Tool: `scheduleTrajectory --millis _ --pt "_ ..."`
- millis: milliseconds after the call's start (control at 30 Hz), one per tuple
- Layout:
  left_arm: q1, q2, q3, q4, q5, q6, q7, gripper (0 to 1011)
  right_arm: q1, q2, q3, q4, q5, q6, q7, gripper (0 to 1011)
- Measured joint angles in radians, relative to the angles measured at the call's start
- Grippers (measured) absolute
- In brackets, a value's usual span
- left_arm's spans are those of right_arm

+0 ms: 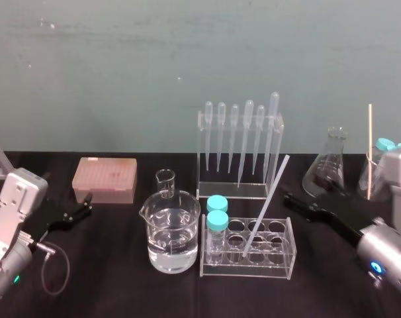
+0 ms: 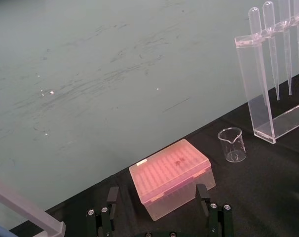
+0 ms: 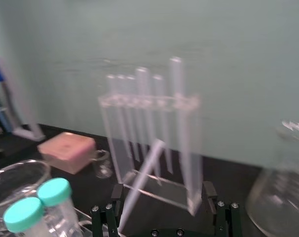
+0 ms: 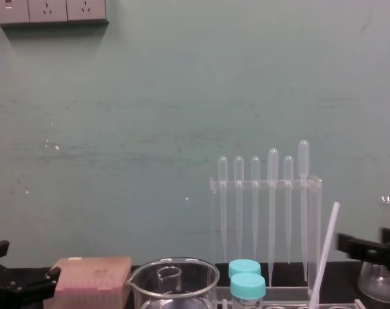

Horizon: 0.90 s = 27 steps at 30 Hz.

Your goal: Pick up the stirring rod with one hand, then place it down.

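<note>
Both spread and empty: right pincer (image 1: 292, 201) near the tilted stirring rod (image 1: 265, 205), left pincer (image 1: 85, 207) beside the pink box (image 1: 104, 179).

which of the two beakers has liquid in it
The large beaker at the front holds clear liquid. The small beaker just behind it is empty.

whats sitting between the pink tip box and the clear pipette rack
A small clear glass beaker stands between the pink plastic box and the clear acrylic pipette rack, apart from both, as the head and left wrist views show.
</note>
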<state>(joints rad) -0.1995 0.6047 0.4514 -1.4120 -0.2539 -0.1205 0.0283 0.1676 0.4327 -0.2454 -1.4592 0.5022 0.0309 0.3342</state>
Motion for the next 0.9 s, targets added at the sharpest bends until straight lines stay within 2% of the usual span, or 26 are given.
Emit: scheduleTrajectory --millis 67,167,333,433,533,633,800,900 --pt "0.0 0.0 0.0 0.0 0.0 0.0 0.0 1000 -0.044 0.003 0.035 -0.047 0.019 0.046 -0.044 1003" --pt "0.0 0.0 0.0 0.0 0.0 0.0 0.0 1000 -0.085 -0.001 0.077 -0.089 0.037 0.075 -0.091 1003" --pt "0.0 0.0 0.0 0.0 0.0 0.0 0.0 1000 -0.105 -0.027 0.123 -0.099 0.027 0.066 -0.16 1003" --pt "0.0 0.0 0.0 0.0 0.0 0.0 0.0 1000 -0.089 -0.048 0.136 -0.062 -0.018 0.041 -0.222 1003" --pt "0.0 0.0 0.0 0.0 0.0 0.0 0.0 1000 -0.059 -0.062 0.135 -0.013 -0.073 0.03 -0.275 1003" --pt "0.0 0.0 0.0 0.0 0.0 0.0 0.0 1000 -0.031 -0.073 0.126 0.039 -0.112 0.031 -0.301 1003" --pt "0.0 0.0 0.0 0.0 0.0 0.0 0.0 1000 -0.002 -0.086 0.109 0.096 -0.15 0.037 -0.304 1003" --pt "0.0 0.0 0.0 0.0 0.0 0.0 0.0 1000 0.003 -0.09 0.105 0.105 -0.157 0.039 -0.302 1003"
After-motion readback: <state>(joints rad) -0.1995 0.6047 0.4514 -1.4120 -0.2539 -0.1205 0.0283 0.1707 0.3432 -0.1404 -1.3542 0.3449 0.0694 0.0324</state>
